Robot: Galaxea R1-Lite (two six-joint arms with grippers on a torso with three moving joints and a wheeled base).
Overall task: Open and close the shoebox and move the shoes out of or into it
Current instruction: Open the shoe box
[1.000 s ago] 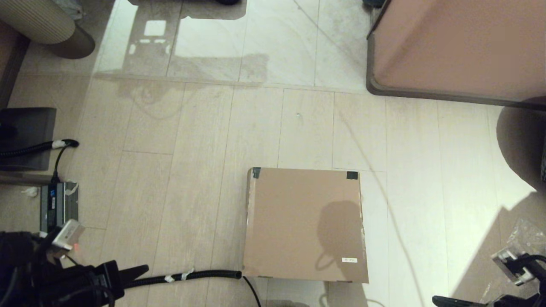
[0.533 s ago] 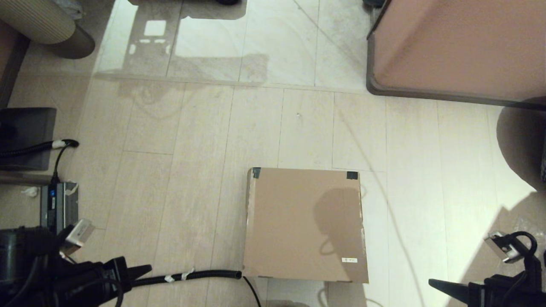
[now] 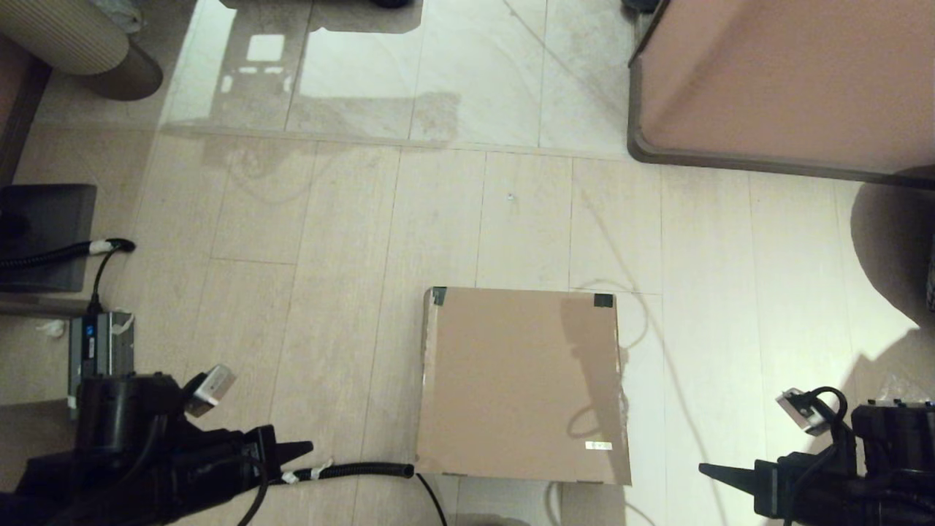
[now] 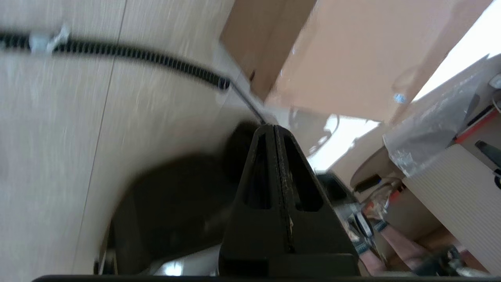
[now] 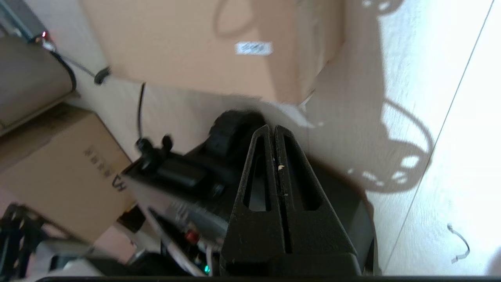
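Closed shoebox (image 3: 522, 385) on the floor (image 3: 329, 241), flanked by the empty, closed left gripper (image 3: 308, 445) and right gripper (image 3: 705, 469).

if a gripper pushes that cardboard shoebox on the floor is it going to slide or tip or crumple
The shoebox is low and wide, lying flat, so it should slide rather than tip. The floor looks smooth, so it may skid easily. Its plain cardboard lid is closed, with tape only at two corners, so a push there would likely flex or lift it.
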